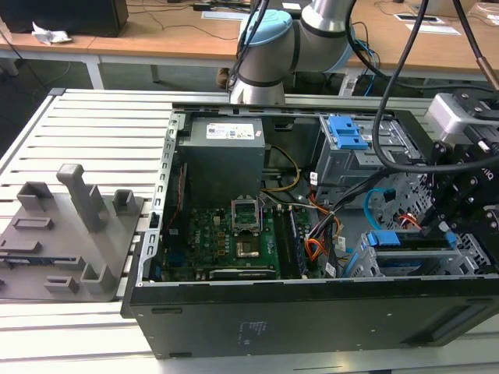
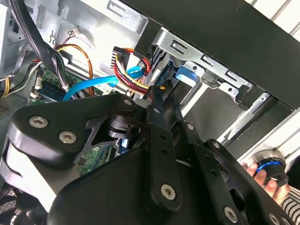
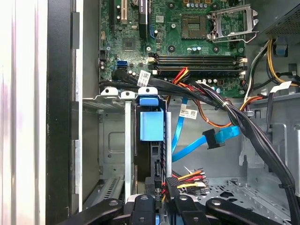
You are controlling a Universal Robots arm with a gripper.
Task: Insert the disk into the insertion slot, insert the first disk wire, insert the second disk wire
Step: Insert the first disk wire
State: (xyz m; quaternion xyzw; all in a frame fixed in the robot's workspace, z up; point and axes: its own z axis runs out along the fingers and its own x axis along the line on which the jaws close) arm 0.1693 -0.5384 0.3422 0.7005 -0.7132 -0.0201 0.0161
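Observation:
The disk [image 3: 153, 161] sits edge-on in the insertion slot [image 3: 111, 140], a light grey cage, with its blue carrier tab [image 3: 152, 125] on top; in the exterior view the disk [image 1: 409, 261] lies in the cage at the case's front right corner. My gripper [image 3: 161, 200] is part open at the flat black plug of the first disk wire [image 3: 171, 184], right at the disk's end. The second wrist view shows the gripper [image 2: 157, 97] at that plug, the red, yellow and black wires [image 2: 133, 77] trailing off. The second disk wire [image 3: 213, 138], light blue, hangs loose beside it with its plug free.
Thick black cable bundles [image 3: 234, 112] cross above the drive bay. The motherboard [image 1: 226, 234] and power supply [image 1: 222, 156] fill the exterior view's left of the case. A taller cage with a blue latch [image 1: 347, 132] stands behind. Fingers of a hand [image 2: 268, 180] show outside the case.

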